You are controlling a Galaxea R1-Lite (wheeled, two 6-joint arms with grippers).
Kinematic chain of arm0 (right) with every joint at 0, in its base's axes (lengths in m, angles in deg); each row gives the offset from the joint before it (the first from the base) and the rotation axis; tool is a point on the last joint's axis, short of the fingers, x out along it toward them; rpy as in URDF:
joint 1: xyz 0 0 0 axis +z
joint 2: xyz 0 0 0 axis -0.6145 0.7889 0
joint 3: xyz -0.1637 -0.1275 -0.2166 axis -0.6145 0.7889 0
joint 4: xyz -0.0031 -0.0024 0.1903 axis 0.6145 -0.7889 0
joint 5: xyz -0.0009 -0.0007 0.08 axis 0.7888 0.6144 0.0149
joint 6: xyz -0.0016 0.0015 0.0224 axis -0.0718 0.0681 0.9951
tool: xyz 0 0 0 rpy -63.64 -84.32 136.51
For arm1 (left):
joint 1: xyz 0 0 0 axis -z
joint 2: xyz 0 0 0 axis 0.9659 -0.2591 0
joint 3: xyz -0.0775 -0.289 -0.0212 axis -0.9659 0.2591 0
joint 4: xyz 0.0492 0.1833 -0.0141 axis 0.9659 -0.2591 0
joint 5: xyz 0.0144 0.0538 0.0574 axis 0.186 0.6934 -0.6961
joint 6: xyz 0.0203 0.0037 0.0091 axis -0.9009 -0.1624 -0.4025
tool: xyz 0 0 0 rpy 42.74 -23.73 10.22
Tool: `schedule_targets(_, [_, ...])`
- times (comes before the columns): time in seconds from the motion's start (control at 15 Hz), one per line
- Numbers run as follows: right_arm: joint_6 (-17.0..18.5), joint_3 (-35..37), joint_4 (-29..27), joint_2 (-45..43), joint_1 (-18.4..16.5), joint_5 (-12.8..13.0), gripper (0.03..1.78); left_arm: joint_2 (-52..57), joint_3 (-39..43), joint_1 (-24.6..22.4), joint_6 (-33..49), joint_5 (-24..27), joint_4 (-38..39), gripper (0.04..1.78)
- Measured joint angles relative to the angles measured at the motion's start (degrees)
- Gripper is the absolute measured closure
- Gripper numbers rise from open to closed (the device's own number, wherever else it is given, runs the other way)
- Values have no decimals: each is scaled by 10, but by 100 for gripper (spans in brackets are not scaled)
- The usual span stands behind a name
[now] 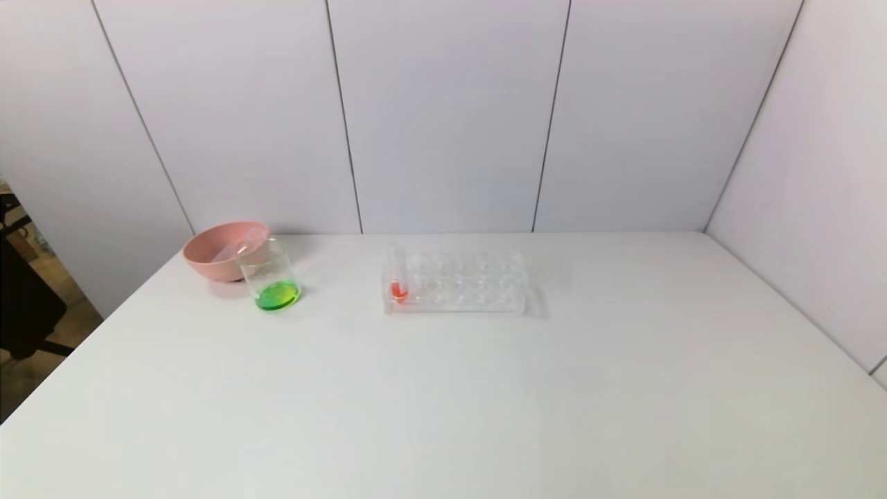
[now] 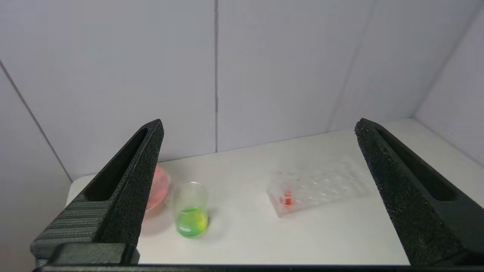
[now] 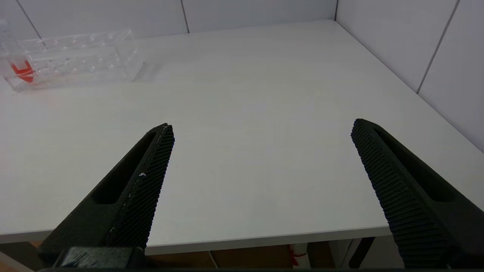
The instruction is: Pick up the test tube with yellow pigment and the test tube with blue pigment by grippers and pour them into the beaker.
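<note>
Beaker (image 1: pixel 276 283), desk's ten o'clock: green mix, pouring apparently complete. Left gripper (image 2: pixel 257 181), right gripper (image 3: pixel 261 181): fingers spread, empty.

A lab bench: clear tube rack (image 1: pixel 454 281) on a white table (image 1: pixel 443 402), beaker (image 1: pixel 272 277) of green liquid left of it.

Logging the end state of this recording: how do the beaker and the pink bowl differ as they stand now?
The beaker is clear glass, while the pink bowl is opaque. The beaker holds green liquid at its bottom; the bowl holds what looks like an empty clear tube leaning against its rim. The beaker is narrow and straight-walled, the bowl wide and rounded. Both stand upright, side by side, on the white table.
</note>
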Motion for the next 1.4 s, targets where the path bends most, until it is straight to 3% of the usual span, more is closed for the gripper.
schedule_targets(0.13, [0, 0, 0, 0, 0, 0, 10, 123, -1, 17, 28, 42, -112, 6])
schedule_targets(0.27, [0, 0, 0, 0, 0, 0, 10, 215, -34, 59, 46, 53, -276, 6])
schedule_targets(0.47, [0, 0, 0, 0, 0, 0, 10, 329, -34, 105, 15, -15, -485, 6])
schedule_targets(0.6, [0, 0, 0, 0, 0, 0, 10, 390, 43, 115, -20, -93, -515, 6])
schedule_targets(0.73, [0, 0, 0, 0, 0, 0, 10, 435, 159, 122, -75, -196, -446, 6])
schedule_targets(0.93, [0, 0, 0, 0, 0, 0, 10, 497, 396, 132, -123, -313, -249, 6])
schedule_targets(1.2, [0, 0, 0, 0, 0, 0, 10, 565, 693, 141, -144, -381, 63, 6])
schedule_targets(1.4, [0, 0, 0, 0, 0, 0, 10, 592, 792, 145, -139, -404, 211, 6])
